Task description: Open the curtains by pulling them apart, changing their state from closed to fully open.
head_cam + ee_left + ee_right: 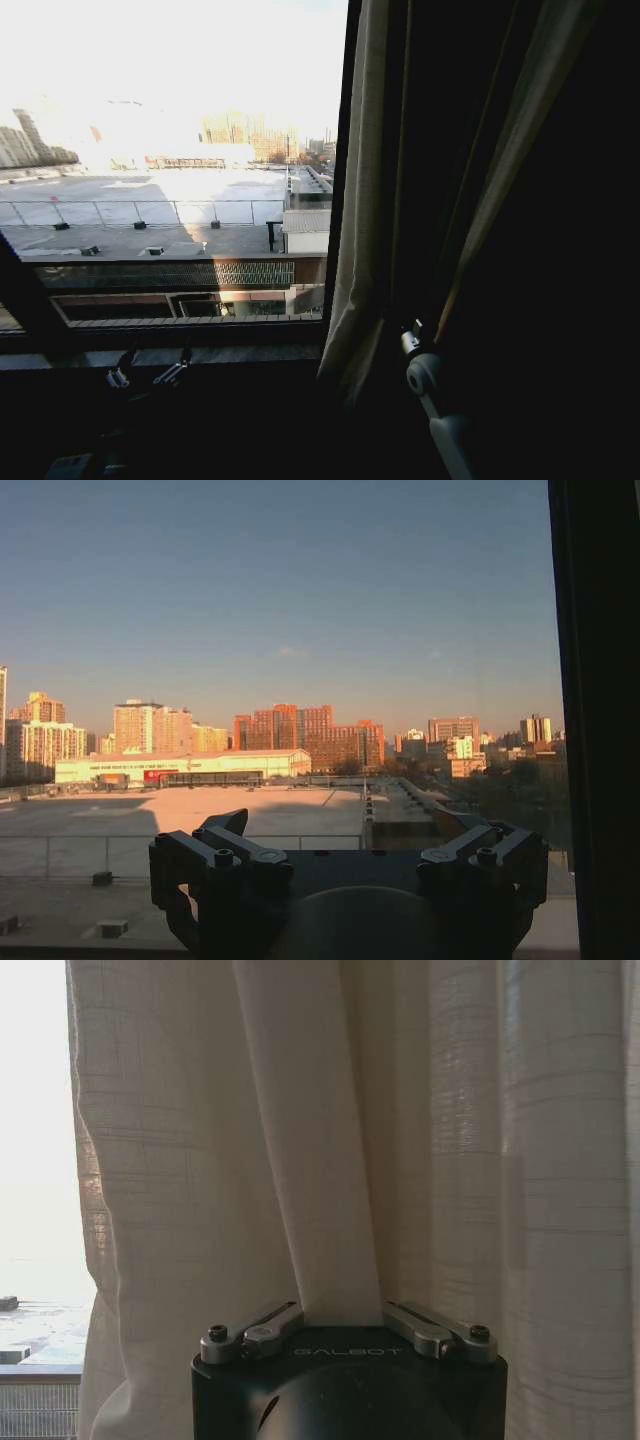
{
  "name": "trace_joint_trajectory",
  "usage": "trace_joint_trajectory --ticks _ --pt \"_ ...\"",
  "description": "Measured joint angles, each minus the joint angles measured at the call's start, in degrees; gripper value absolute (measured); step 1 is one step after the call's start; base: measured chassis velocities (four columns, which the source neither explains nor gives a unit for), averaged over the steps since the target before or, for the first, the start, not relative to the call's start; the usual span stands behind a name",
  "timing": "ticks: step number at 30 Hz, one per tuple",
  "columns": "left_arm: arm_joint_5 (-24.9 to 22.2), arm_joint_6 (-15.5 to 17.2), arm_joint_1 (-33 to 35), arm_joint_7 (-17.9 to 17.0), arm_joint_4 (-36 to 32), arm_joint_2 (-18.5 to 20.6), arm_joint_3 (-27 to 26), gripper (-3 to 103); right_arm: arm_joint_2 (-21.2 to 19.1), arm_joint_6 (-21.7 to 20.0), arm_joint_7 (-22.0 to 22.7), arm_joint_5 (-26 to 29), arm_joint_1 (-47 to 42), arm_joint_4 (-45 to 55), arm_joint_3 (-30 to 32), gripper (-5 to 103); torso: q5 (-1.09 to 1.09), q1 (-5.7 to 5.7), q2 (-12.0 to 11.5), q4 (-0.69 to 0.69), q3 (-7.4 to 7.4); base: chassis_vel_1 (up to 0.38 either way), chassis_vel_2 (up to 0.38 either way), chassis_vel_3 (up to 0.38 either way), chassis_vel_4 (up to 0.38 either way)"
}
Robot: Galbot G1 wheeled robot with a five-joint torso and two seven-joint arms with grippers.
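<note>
- The right gripper [340, 1312] sits closest to its wrist camera, its dark housing marked GALBOT, and a thick fold of the curtains [300, 1140] runs down between its two metal fingers [262, 1328], which are clamped onto that fold.
- In the head view the same right gripper [412, 342] shows at the end of its pale arm, low and right of centre, buried in the gathered fabric beside the window frame [345, 150].
- The curtains [358, 200] hang bunched in a narrow off-white column just right of that frame (their long pleats pinched together at the gripper's height), with a dark drape [540, 250] just to their right, edged in a tan strip.
- The left gripper [148, 374] rests low near the window sill [230, 352], on the left, well apart from the fabric; its fingers stand spread with nothing between them.
- From the left wrist, the left gripper [345, 865] faces the bare glass, with its dark fingers [215, 865] set wide and a rooftop and city skyline beyond.
- The window pane [170, 150] left of the frame is uncovered and bright.
</note>
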Motion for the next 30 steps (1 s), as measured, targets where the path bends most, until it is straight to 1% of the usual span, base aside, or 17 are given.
trace_joint_trajectory --ticks 6,7,11,14,16,20,23,25,28,30 --pt "0.0 -0.2 0.1 0.0 0.0 -0.2 0.0 100 -0.1 0.8 0.1 -0.2 -0.3 0.2 0.0 0 0.0 0.0 0.0 -0.01 0.0 -0.337 -0.337 0.343 0.346" --pt "0.0 -0.3 0.2 0.0 0.0 -0.2 0.0 100 -0.2 0.9 0.1 -0.2 -0.5 0.3 0.0 0 0.04 0.0 0.0 -0.02 0.0 -0.164 -0.237 0.157 0.156" --pt "0.0 -0.6 0.3 0.0 0.0 -0.3 0.0 100 -0.3 1.0 -0.1 -0.2 -0.9 0.6 -0.1 0 0.05 -0.01 0.0 -0.03 0.0 -0.081 -0.139 0.119 0.074" --pt "0.0 -0.9 0.4 0.0 0.0 -0.4 0.0 100 -0.3 1.0 -0.1 -0.2 -0.9 0.3 0.1 0 0.01 0.0 0.0 -0.02 0.0 0.0 0.0 0.0 0.0" --pt "0.0 -1.1 0.5 0.0 0.0 -0.5 -0.1 100 -0.3 1.0 -0.1 -0.1 -1.0 0.0 0.4 0 -0.07 0.0 0.0 0.01 0.0 0.018 0.009 -0.03 -0.033" --pt "0.0 -1.5 0.7 0.0 0.0 -0.7 -0.2 100 -0.6 1.1 -0.1 0.1 -1.1 0.0 0.7 0 -0.02 0.01 0.0 0.0 0.0 0.049 0.044 -0.053 -0.077" --pt "0.2 -1.7 0.7 0.0 0.0 -0.9 -0.1 100 -0.7 1.1 -0.1 0.1 -1.1 0.0 0.7 0 -0.02 0.01 0.0 0.0 0.0 0.0 0.0 0.0 0.0" --pt "0.3 -1.8 0.7 0.0 0.0 -1.0 -0.1 100 -0.8 1.1 -0.1 0.2 -1.1 0.1 0.8 0 0.04 0.0 0.0 -0.01 0.0 0.0 0.0 0.0 0.0" --pt "0.4 -1.9 0.7 0.0 0.0 -1.1 -0.1 100 -0.8 1.1 0.2 0.3 -1.0 -0.1 1.1 0 0.04 0.0 0.0 -0.01 0.0 0.0 0.0 0.0 0.0" --pt "0.5 -2.1 0.8 0.0 0.0 -1.2 -0.1 100 -0.9 0.8 1.5 0.9 -0.6 -0.8 1.9 0 0.02 0.01 0.0 -0.01 0.0 0.0 0.0 0.0 0.0"
